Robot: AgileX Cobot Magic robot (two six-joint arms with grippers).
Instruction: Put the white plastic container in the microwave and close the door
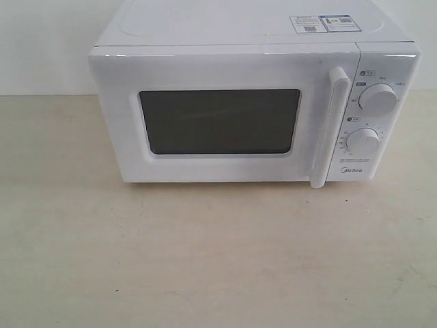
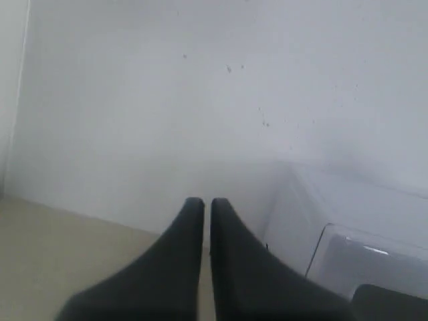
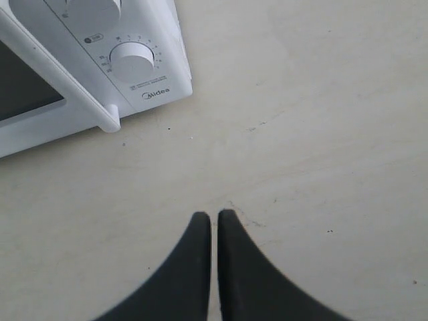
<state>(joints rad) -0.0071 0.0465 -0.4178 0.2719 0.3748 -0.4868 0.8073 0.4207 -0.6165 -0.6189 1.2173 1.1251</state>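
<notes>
The white microwave [image 1: 252, 27] stands at the back of the table with its door [image 1: 218, 68] closed, dark window [image 1: 218, 121] facing me and bar handle [image 1: 329, 126] at the door's right edge. The white plastic container shows in no view. Neither gripper appears in the exterior view. My left gripper [image 2: 208, 202] is shut on nothing, facing the wall, with the microwave [image 2: 294, 214] beside it. My right gripper [image 3: 214, 215] is shut on nothing above bare table, well clear of the microwave [image 3: 164, 80] and its handle end [image 3: 110, 122].
Two round knobs [image 1: 377, 99] [image 1: 362, 141] sit on the microwave's right panel. Beige table [image 1: 218, 260] stretches in front of it. A white wall [image 2: 200, 100] runs behind. Stickers [image 1: 322, 24] lie on the microwave's top.
</notes>
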